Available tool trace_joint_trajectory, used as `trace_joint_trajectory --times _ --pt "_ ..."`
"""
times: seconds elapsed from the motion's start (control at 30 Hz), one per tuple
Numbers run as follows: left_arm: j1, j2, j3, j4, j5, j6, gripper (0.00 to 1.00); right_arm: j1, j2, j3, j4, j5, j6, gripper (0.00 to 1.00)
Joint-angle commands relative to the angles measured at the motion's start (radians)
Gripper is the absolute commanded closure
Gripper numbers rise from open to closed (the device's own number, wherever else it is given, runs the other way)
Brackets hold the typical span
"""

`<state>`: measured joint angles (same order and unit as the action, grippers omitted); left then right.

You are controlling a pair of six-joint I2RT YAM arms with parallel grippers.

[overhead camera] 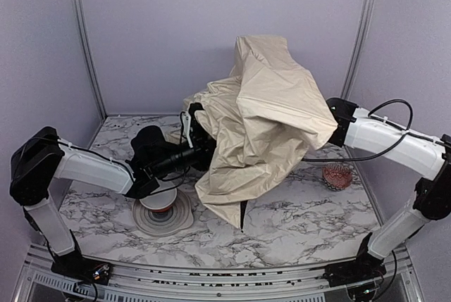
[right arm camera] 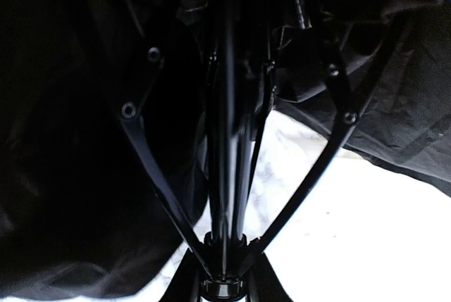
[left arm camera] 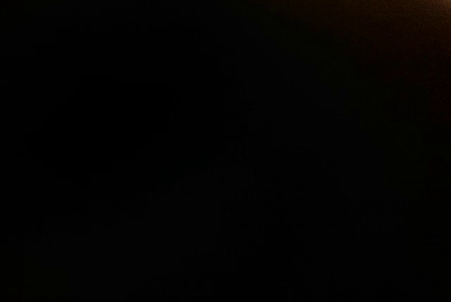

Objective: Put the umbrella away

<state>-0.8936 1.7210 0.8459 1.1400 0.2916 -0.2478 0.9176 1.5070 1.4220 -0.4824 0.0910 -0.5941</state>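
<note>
The umbrella [overhead camera: 268, 119] hangs half collapsed above the middle of the table, its cream fabric bunched up and draped, with a black point [overhead camera: 243, 219] reaching down to the marble. In the right wrist view my right gripper [right arm camera: 225, 284] is shut on the thin black shaft [right arm camera: 227, 140], black ribs and dark lining spreading around it. From above, that gripper is hidden under the fabric. My left gripper [overhead camera: 199, 131] reaches into the folds from the left, its jaws apart around fabric. The left wrist view is black, covered by the canopy.
A white bowl with a red base [overhead camera: 163, 202] sits on a grey round mat [overhead camera: 163, 219] under the left forearm. A small pinkish-red basket stands at the right. Lilac walls enclose the marble table [overhead camera: 317, 217].
</note>
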Motion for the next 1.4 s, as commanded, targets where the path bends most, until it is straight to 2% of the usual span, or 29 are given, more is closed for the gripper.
trace_joint_trajectory --times 0.0,0.13,0.2,0.27,0.4,0.47,0.67,0.83,0.97,1.07,1.13,1.27,1.37 --pt "-0.03 0.037 0.132 0.118 0.141 -0.028 0.26 0.05 -0.021 0.091 -0.016 0.014 -0.01 1.0" --pt "-0.022 0.109 0.232 0.113 0.193 -0.078 0.25 0.053 -0.084 0.07 0.06 0.147 0.029 1.0" --pt "-0.009 0.129 0.247 0.089 0.169 -0.091 0.25 0.033 -0.12 0.041 0.117 0.283 0.018 1.0" --pt "0.008 0.13 0.237 0.047 0.119 -0.09 0.23 -0.007 -0.144 0.033 0.162 0.343 0.018 1.0" --pt "0.029 0.105 0.182 -0.065 0.03 -0.008 0.16 -0.152 -0.164 0.063 0.202 0.289 0.07 1.0" --pt "0.037 0.077 0.13 -0.082 0.007 0.033 0.13 -0.185 -0.151 0.096 0.187 0.28 0.066 1.0" --pt "0.073 -0.041 -0.017 -0.153 0.001 0.127 0.09 -0.191 -0.053 0.234 0.021 0.323 0.051 1.0" --pt "0.092 -0.155 -0.094 -0.267 0.001 0.248 0.09 -0.186 -0.017 0.227 -0.034 0.333 0.015 1.0" --pt "0.129 -0.243 -0.157 -0.351 -0.035 0.285 0.09 -0.161 0.003 0.123 0.046 0.474 -0.115 1.0" --pt "0.17 -0.3 -0.193 -0.426 -0.086 0.283 0.09 -0.109 0.01 -0.043 0.208 0.657 -0.273 1.0" --pt "0.202 -0.329 -0.213 -0.466 -0.149 0.277 0.09 -0.086 0.009 -0.14 0.32 0.72 -0.371 1.0" --pt "0.265 -0.362 -0.218 -0.569 -0.262 0.279 0.09 0.016 0.001 -0.304 0.369 0.71 -0.41 1.0" --pt "0.274 -0.384 -0.196 -0.644 -0.339 0.312 0.07 0.1 0.01 -0.424 0.341 0.677 -0.391 1.0"
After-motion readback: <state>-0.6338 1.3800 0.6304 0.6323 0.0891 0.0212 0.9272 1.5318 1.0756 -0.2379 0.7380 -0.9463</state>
